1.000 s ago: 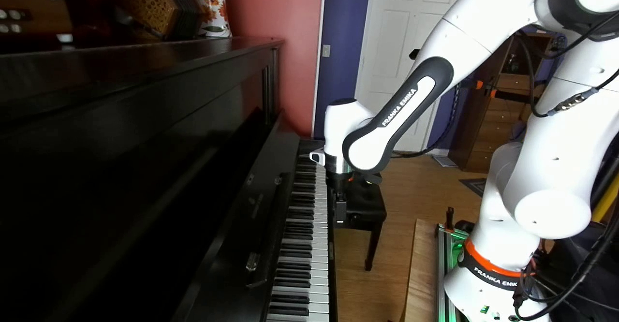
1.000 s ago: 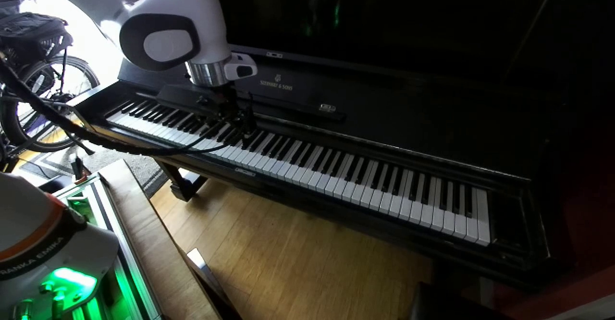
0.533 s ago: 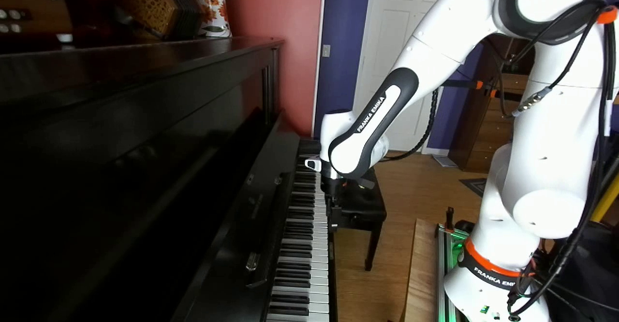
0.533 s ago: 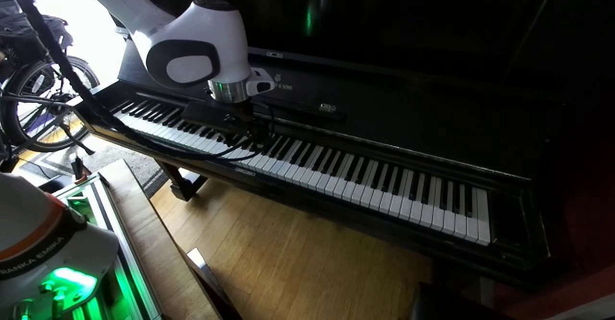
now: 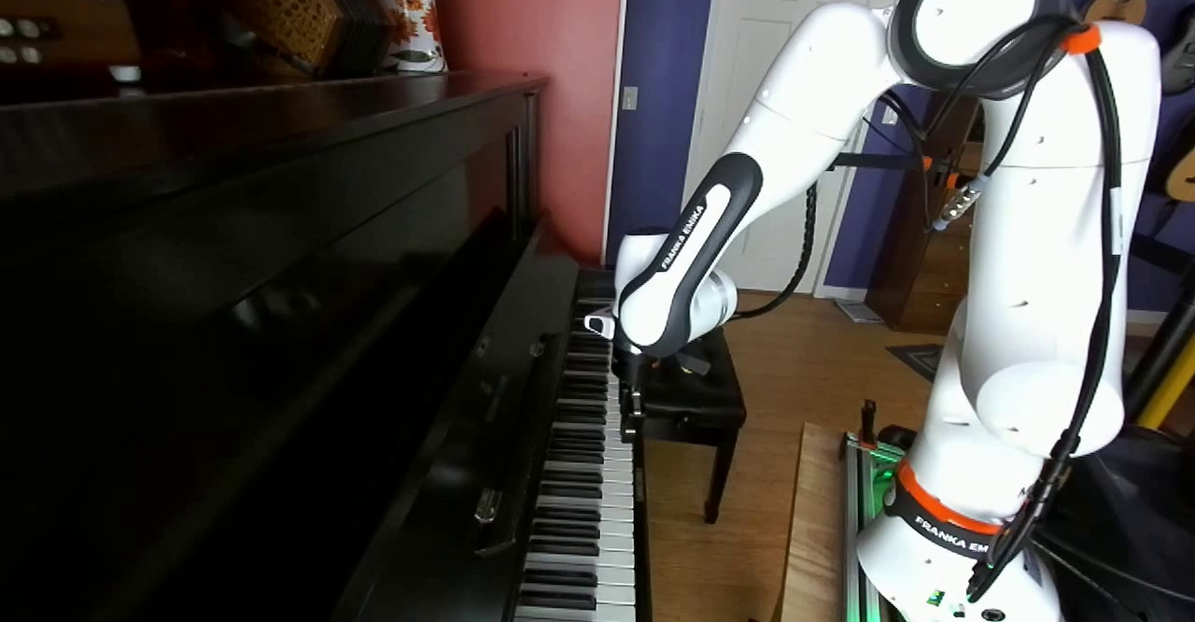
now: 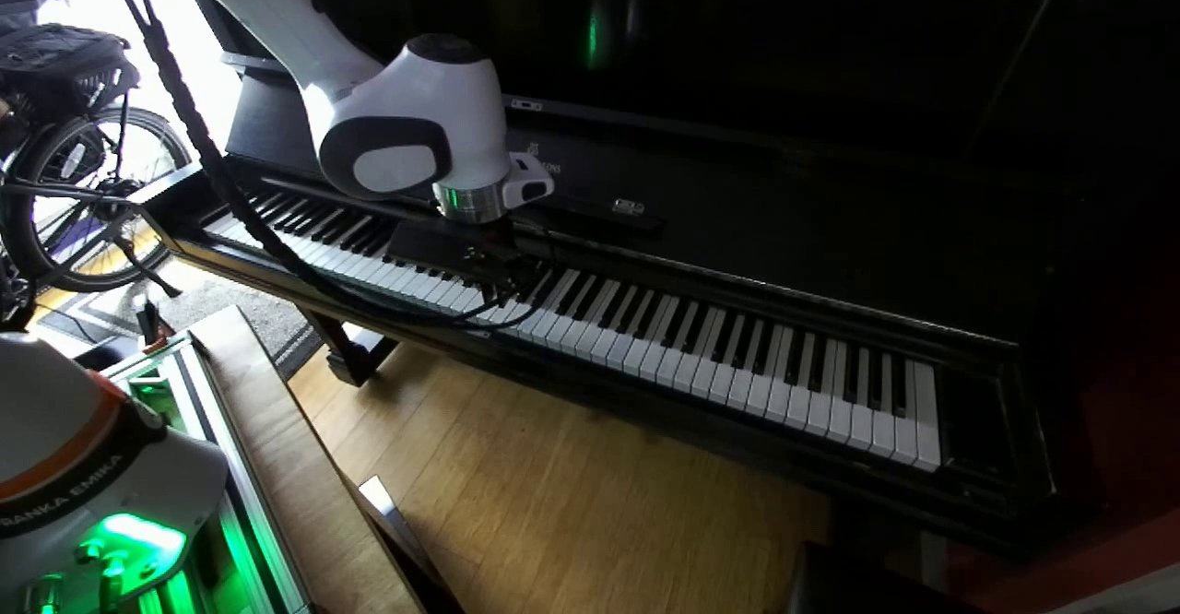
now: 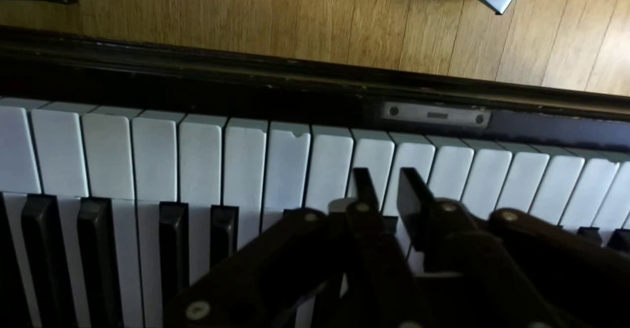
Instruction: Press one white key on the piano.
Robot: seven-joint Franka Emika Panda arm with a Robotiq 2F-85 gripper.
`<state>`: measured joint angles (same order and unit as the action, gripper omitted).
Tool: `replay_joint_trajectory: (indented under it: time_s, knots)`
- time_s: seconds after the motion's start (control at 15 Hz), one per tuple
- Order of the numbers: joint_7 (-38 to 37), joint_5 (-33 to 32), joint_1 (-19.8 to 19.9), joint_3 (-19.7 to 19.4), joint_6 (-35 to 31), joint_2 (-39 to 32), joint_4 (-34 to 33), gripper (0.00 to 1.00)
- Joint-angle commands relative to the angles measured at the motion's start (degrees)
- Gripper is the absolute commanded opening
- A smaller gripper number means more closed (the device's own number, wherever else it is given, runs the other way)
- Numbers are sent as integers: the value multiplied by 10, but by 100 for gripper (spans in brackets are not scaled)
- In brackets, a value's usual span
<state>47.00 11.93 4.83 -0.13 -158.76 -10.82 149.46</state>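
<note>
The glossy black upright piano (image 5: 392,192) fills much of both exterior views, its long keyboard exposed. Below the wrist camera runs a row of white keys (image 7: 199,160), with black keys (image 7: 174,249) between their rear parts. My gripper (image 7: 385,182) points down over the keys near the middle of the keyboard. Its two dark fingers stand a small gap apart, and nothing is between them. In the wrist view the fingertips overlap neighbouring white keys. How far above the keys they hang, or whether they touch, I cannot tell. The gripper (image 6: 516,291) is dark and partly behind cables in an exterior view.
A black padded bench (image 5: 691,388) stands by the keyboard's far part. The piano's front rail (image 7: 295,84) borders the keys. A cable (image 6: 230,199) hangs from the arm across the keyboard. A wooden tabletop (image 6: 295,476) lies beside the robot's base. A bicycle (image 6: 92,171) stands behind.
The arm has travelled along the keyboard, rightward in an exterior view, and come lower towards the keys. The gripper's fingers have drawn closer together. The cable has swung with it.
</note>
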Motion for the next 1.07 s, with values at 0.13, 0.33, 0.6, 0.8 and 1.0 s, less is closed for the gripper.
replay_joint_trajectory:
  time_s: [0.13, 0.33, 0.6, 0.8, 1.0]
  knots:
    - [30, 25, 52, 45, -39, -42, -20, 0]
    - [33, 27, 73, 64, -53, -54, -23, 0]
    - [31, 21, 94, 83, -63, -67, -26, 0]
    - [28, 14, 105, 91, -68, -75, -28, 0]
    - [26, 9, 113, 94, -70, -79, -29, 0]
